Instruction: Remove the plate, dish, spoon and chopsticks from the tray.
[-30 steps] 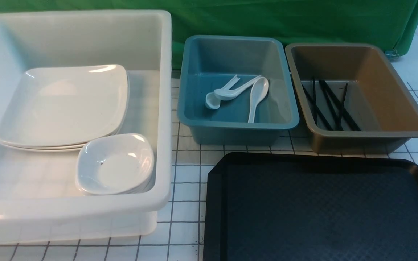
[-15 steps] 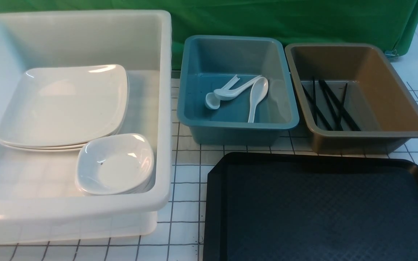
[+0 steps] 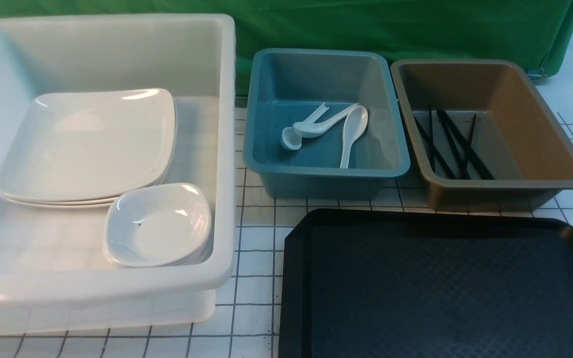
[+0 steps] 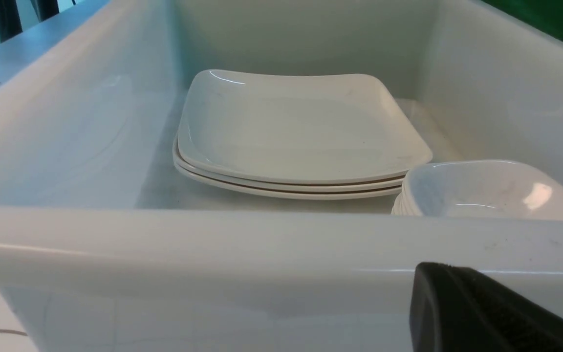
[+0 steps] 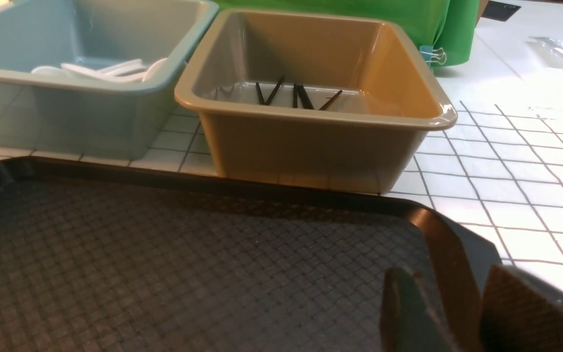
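Observation:
The black tray [image 3: 440,288] lies at the front right with nothing on it; it also shows in the right wrist view [image 5: 164,254]. A stack of large white plates [image 3: 87,144] lies in the white bin, also in the left wrist view [image 4: 296,127]. Small white dishes [image 3: 159,223] are stacked beside it. White spoons [image 3: 351,132] lie in the teal bin. Black chopsticks [image 3: 453,144] lie in the brown bin. My right gripper [image 5: 445,274] is open and empty over the tray's right rim. Both black fingers [image 4: 457,303] of my left gripper show, shut together, in front of the white bin's near wall.
The deep white bin [image 3: 117,291] stands at the left, the teal bin [image 3: 326,171] in the middle and the brown bin [image 3: 505,184] at the right, behind the tray. A green cloth hangs at the back. The tabletop is white with a black grid.
A dark bit of my left arm has come into the front view at its lower left edge. Nothing else has moved.

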Controlling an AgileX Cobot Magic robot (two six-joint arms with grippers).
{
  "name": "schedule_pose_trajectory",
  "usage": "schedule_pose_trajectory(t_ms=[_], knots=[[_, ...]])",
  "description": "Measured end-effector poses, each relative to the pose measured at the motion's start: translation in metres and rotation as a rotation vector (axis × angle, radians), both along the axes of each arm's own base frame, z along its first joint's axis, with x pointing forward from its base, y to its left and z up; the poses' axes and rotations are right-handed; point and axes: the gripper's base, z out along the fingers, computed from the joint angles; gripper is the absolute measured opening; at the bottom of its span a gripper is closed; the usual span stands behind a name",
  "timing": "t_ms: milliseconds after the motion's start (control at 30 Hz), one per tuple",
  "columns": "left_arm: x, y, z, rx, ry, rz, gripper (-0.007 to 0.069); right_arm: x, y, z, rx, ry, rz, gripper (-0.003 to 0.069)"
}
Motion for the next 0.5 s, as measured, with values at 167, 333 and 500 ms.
schedule_pose_trajectory(t_ms=[167,333,500], knots=[[0.0,-0.0001,0.0,0.0,0.0,-0.002,0.0003,0.0,0.0,0.0,0.0,0.0,0.0,0.0239],[0.0,-0.0001,0.0,0.0,0.0,-0.002,0.0005,0.0,0.0,0.0,0.0,0.0,0.0,0.0239],[0.0,-0.0001,0.0,-0.007,0.0,-0.001,0.0005,0.0,0.0,0.0,0.0,0.0,0.0,0.0239]])
